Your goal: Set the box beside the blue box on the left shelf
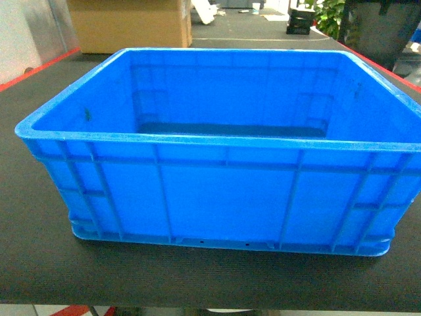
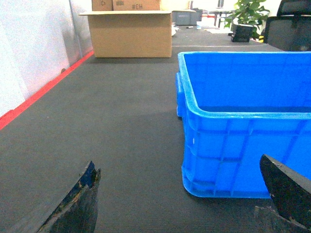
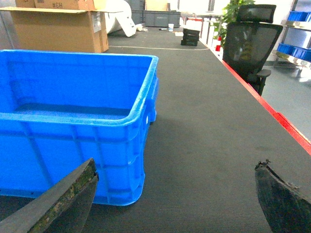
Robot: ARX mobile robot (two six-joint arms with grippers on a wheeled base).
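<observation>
Head view: the large bright blue open-top ribbed plastic crate [image 1: 223,191] sits empty on the dark counter [image 1: 39,250], near edge. Stiff, light but bulky, it is best gripped under the thick side rims. The left gripper [image 2: 180,194] and right gripper [image 3: 175,194] are spread wide, holding nothing, one flanking each near corner.

Cardboard box [image 2: 130,34], potted plant [image 2: 249,14] and black office chair [image 3: 249,41] beyond dark mat [image 3: 204,126].

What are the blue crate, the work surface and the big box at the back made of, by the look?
Blue crate: looks like moulded rigid plastic, semi-gloss; ribbed walls, thick rim with scuffed pale edges. Work surface: dark grey mat, probably rubber or woven, matte with a fine texture, red edging. Big box: brown corrugated cardboard, matte, flaps open.
</observation>
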